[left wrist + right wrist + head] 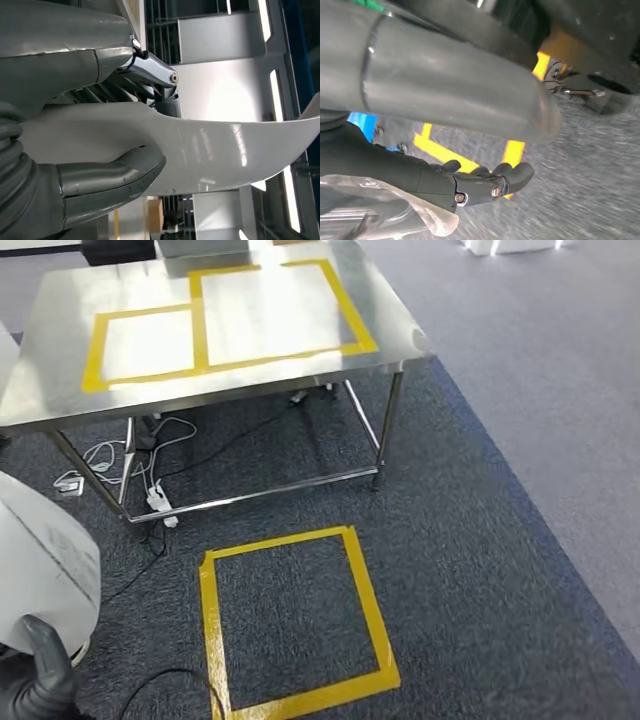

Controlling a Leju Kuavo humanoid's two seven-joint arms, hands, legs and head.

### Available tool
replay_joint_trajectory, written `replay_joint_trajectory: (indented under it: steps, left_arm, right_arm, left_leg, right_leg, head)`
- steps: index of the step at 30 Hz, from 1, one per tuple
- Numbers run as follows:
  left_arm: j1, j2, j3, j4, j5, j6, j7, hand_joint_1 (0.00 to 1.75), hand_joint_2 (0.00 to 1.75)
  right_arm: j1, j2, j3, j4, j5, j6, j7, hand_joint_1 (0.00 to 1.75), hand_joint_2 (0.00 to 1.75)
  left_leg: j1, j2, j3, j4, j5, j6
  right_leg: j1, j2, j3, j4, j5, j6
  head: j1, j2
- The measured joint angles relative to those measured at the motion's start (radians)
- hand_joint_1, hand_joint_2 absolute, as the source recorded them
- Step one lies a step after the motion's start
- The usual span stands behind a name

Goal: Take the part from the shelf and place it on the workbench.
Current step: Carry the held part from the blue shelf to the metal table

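Fingers of the left hand (94, 165) clamp the white part (226, 150); workbench (45, 390) lies ahead, right hand (486, 182) loosely open, empty

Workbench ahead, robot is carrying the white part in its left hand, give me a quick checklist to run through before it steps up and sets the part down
1. Part held: ok. The left hand grips the white part, thumb on one face and fingers on the other.
2. Grip firmness: cannot tell from the pictures.
3. Landing spot free: ok. The workbench shows two yellow tape boxes with nothing inside them.
4. Standing spot: ok. The yellow floor square in front of the bench is bare carpet.
5. Trip risk: not ok. A black cable lies at the square's near corner, and white cables sit under the bench.
6. Right hand free: ok, it holds nothing.
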Motion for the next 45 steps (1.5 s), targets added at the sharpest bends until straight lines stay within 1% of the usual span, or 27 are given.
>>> replay_joint_trajectory:
  steps: [2,3,4,5,7,8,9,11,13,15,17,19,20,21,23,24,26,29,30,31,33,34,35,36,38,40,45]
  left_arm:
    - [-0.002,0.001,0.007,0.0,-0.001,-0.006,-0.002,1.75,1.75]
    - [-0.003,0.001,0.009,0.0,-0.002,-0.007,-0.002,1.75,1.75]
    - [-0.002,0.001,0.012,0.0,-0.002,-0.008,-0.002,1.75,1.75]
    - [-0.002,0.001,0.015,0.0,-0.002,-0.008,-0.003,1.75,1.75]
    - [-0.002,0.001,0.019,0.0,-0.002,-0.008,-0.003,1.75,1.75]
    - [-0.002,0.001,0.021,0.0,-0.002,-0.008,-0.003,1.75,1.75]
    - [-0.003,0.001,0.022,0.0,-0.002,-0.008,-0.003,1.75,1.75]
    - [-0.004,0.001,0.025,0.0,-0.002,-0.009,-0.003,1.75,1.75]
    - [-0.004,0.002,0.028,0.0,-0.002,-0.009,-0.003,1.75,1.75]
    - [-0.006,0.002,0.03,-0.001,-0.005,-0.012,-0.004,1.75,1.75]
    - [-0.009,0.003,0.03,-0.002,-0.016,-0.017,-0.004,1.75,1.75]
    - [-0.002,0.003,0.03,-0.007,-0.028,-0.023,0.002,1.75,1.75]
    - [0.003,0.003,0.03,-0.011,-0.032,-0.027,0.007,1.75,1.75]
    - [0.008,0.003,0.03,-0.015,-0.037,-0.031,0.012,1.75,1.75]
    - [0.013,0.003,0.031,-0.022,-0.042,-0.037,0.018,1.75,1.75]
    - [0.013,0.003,0.031,-0.025,-0.044,-0.039,0.018,1.75,1.75]
    - [0.015,0.003,0.032,-0.031,-0.046,-0.041,0.02,1.75,1.75]
    - [0.017,0.003,0.033,-0.035,-0.054,-0.046,0.022,1.75,1.75]
    - [0.016,0.003,0.033,-0.035,-0.056,-0.047,0.024,1.75,1.75]
    - [0.015,0.003,0.034,-0.036,-0.056,-0.048,0.026,1.75,1.75]
    - [0.013,0.003,0.034,-0.035,-0.055,-0.048,0.029,1.75,1.75]
    - [0.015,0.001,0.035,-0.035,-0.055,-0.048,0.028,1.75,1.75]
    - [0.018,0.0,0.036,-0.036,-0.058,-0.048,0.026,1.75,1.75]
    - [0.023,-0.003,0.036,-0.037,-0.062,-0.048,0.024,1.75,1.75]
    - [0.033,-0.008,0.034,-0.041,-0.074,-0.046,0.018,1.75,1.75]
    - [0.037,-0.012,0.033,-0.044,-0.08,-0.042,0.017,1.75,1.75]
    - [0.037,-0.013,0.033,-0.045,-0.082,-0.04,0.016,1.75,1.75]
  right_arm:
    - [0.002,-0.001,0.001,0.0,-0.002,-0.002,-0.004,0.0,0.0]
    - [0.003,-0.001,0.002,0.0,-0.002,-0.003,-0.004,0.0,0.0]
    - [0.004,-0.001,0.002,0.0,-0.002,-0.004,-0.004,0.0,0.0]
    - [0.006,-0.001,0.003,0.0,-0.002,-0.004,-0.004,0.0,0.0]
    - [0.007,-0.002,0.004,0.0,-0.002,-0.004,-0.004,0.0,0.0]
    - [0.007,-0.002,0.005,0.0,-0.002,-0.005,-0.004,0.0,0.0]
    - [0.006,-0.003,0.006,0.001,-0.002,-0.005,-0.004,0.0,0.0]
    - [0.005,-0.004,0.006,0.001,-0.002,-0.005,-0.004,0.0,0.0]
    - [0.004,-0.004,0.006,0.001,-0.003,-0.006,-0.008,0.0,0.0]
    - [0.004,-0.004,0.006,0.001,-0.006,-0.006,-0.022,0.0,0.0]
    - [0.006,-0.003,0.006,0.001,-0.018,-0.009,-0.046,0.0,0.0]
    - [0.008,-0.003,0.002,0.001,-0.035,-0.013,-0.066,0.0,0.0]
    - [0.009,-0.002,-0.002,0.001,-0.041,-0.014,-0.073,0.0,0.0]
    - [0.009,-0.002,-0.005,0.001,-0.045,-0.014,-0.078,0.0,0.0]
    - [0.009,0.001,-0.011,0.001,-0.049,-0.014,-0.086,0.0,0.0]
    - [0.008,0.002,-0.013,0.001,-0.051,-0.014,-0.088,0.0,0.0]
    - [0.007,0.005,-0.016,0.001,-0.052,-0.013,-0.091,0.0,0.0]
    - [0.005,0.005,-0.019,0.001,-0.052,-0.011,-0.099,0.0,0.0]
    - [0.004,0.005,-0.02,0.001,-0.052,-0.008,-0.102,0.0,0.0]
    - [0.004,0.005,-0.021,0.001,-0.053,-0.004,-0.105,0.0,0.0]
    - [0.005,0.005,-0.022,0.001,-0.053,0.002,-0.109,0.0,0.0]
    - [0.008,0.005,-0.023,0.001,-0.052,0.004,-0.113,0.0,0.0]
    - [0.012,0.005,-0.023,0.001,-0.05,0.006,-0.119,0.0,0.0]
    - [0.017,0.005,-0.024,0.001,-0.049,0.01,-0.127,0.0,0.0]
    - [0.025,0.004,-0.025,0.001,-0.047,0.018,-0.144,0.0,0.0]
    - [0.029,0.001,-0.026,0.001,-0.044,0.023,-0.152,0.0,0.0]
    - [0.03,0.001,-0.027,0.001,-0.043,0.023,-0.154,0.0,0.0]
  left_leg:
    - [0.005,-0.027,0.002,-0.003,0.001,0.007]
    - [0.005,-0.042,0.003,-0.003,0.0,0.009]
    - [0.005,-0.059,0.004,-0.003,-0.001,0.01]
    - [0.005,-0.075,0.006,-0.003,-0.002,0.01]
    - [0.006,-0.107,0.013,-0.002,-0.005,0.006]
    - [0.005,-0.12,0.015,-0.001,-0.008,0.002]
    - [0.005,-0.133,0.015,0.001,-0.011,-0.003]
    - [0.006,-0.155,0.01,0.004,-0.012,-0.016]
    - [0.012,-0.172,0.004,0.005,-0.011,-0.028]
    - [0.011,-0.139,-0.011,0.041,-0.033,-0.04]
    - [0.011,-0.08,-0.061,0.149,-0.089,-0.05]
    - [0.015,-0.058,-0.117,0.262,-0.128,-0.057]
    - [0.017,-0.055,-0.125,0.277,-0.122,-0.058]
    - [0.019,-0.054,-0.114,0.253,-0.097,-0.058]
    - [0.019,-0.051,-0.054,0.13,-0.028,-0.052]
    - [0.017,-0.049,-0.023,0.068,-0.009,-0.048]
    - [0.012,-0.046,0.003,0.015,-0.009,-0.038]
    - [0.013,-0.049,0.01,0.003,-0.015,-0.022]
    - [0.015,-0.049,0.015,-0.001,-0.016,-0.016]
    - [0.017,-0.049,0.019,-0.004,-0.016,-0.011]
    - [0.015,-0.049,0.022,-0.005,-0.022,-0.002]
    - [0.014,-0.05,0.025,-0.005,-0.026,0.0]
    - [0.013,-0.051,0.029,-0.005,-0.03,0.002]
    - [0.013,-0.053,0.036,-0.005,-0.036,0.002]
    - [0.013,-0.056,0.056,-0.005,-0.051,-0.002]
    - [0.012,-0.057,0.068,-0.005,-0.063,-0.008]
    - [0.011,-0.057,0.07,-0.004,-0.066,-0.01]
  right_leg:
    - [-0.003,0.065,-0.066,0.123,-0.056,0.003]
    - [-0.003,0.078,-0.106,0.19,-0.076,0.004]
    - [-0.003,0.082,-0.137,0.234,-0.08,0.005]
    - [-0.003,0.084,-0.154,0.242,-0.063,0.005]
    - [-0.005,0.095,-0.134,0.149,0.022,0.004]
    - [-0.007,0.119,-0.111,0.084,0.061,0.002]
    - [-0.011,0.142,-0.088,0.026,0.085,-0.001]
    - [-0.013,0.173,-0.064,-0.025,0.092,-0.008]
    - [-0.011,0.154,-0.057,-0.033,0.092,-0.017]
    - [-0.013,0.132,-0.05,-0.038,0.092,-0.027]
    - [-0.013,0.11,-0.043,-0.041,0.088,-0.035]
    - [-0.011,0.091,-0.038,-0.041,0.082,-0.039]
    - [-0.011,0.084,-0.035,-0.041,0.08,-0.039]
    - [-0.011,0.08,-0.031,-0.04,0.076,-0.038]
    - [-0.011,0.074,-0.023,-0.041,0.07,-0.034]
    - [-0.009,0.073,-0.019,-0.04,0.065,-0.03]
    - [-0.007,0.071,-0.022,-0.042,0.059,-0.018]
    - [-0.008,0.069,-0.02,-0.041,0.05,0.001]
    - [-0.008,0.072,-0.028,-0.02,0.038,0.005]
    - [-0.008,0.076,-0.048,0.021,0.016,0.008]
    - [-0.007,0.081,-0.125,0.153,-0.039,0.01]
    - [-0.007,0.082,-0.163,0.21,-0.054,0.01]
    - [-0.007,0.082,-0.187,0.237,-0.049,0.011]
    - [-0.007,0.082,-0.191,0.224,-0.022,0.01]
    - [-0.006,0.083,-0.149,0.106,0.065,0.005]
    - [-0.006,0.084,-0.104,0.009,0.112,0.0]
    - [-0.005,0.085,-0.094,-0.007,0.114,-0.002]
  head:
    - [0.006,0.0]
    - [0.007,0.0]
    - [0.007,0.0]
    - [0.008,0.0]
    - [0.008,0.0]
    - [0.008,0.0]
    - [0.007,0.0]
    - [0.006,0.0]
    - [0.006,0.0]
    - [0.002,0.0]
    - [-0.003,0.0]
    - [-0.004,0.0]
    - [-0.004,0.0]
    - [-0.004,0.0]
    - [-0.004,0.0]
    - [-0.004,0.0]
    - [-0.003,0.0]
    - [0.0,0.0]
    - [0.002,0.0]
    - [0.004,0.0]
    - [0.006,0.0]
    - [0.006,0.0]
    - [0.006,0.0]
    - [0.006,0.0]
    - [0.006,0.0]
    - [0.006,0.0]
    - [0.006,0.0]
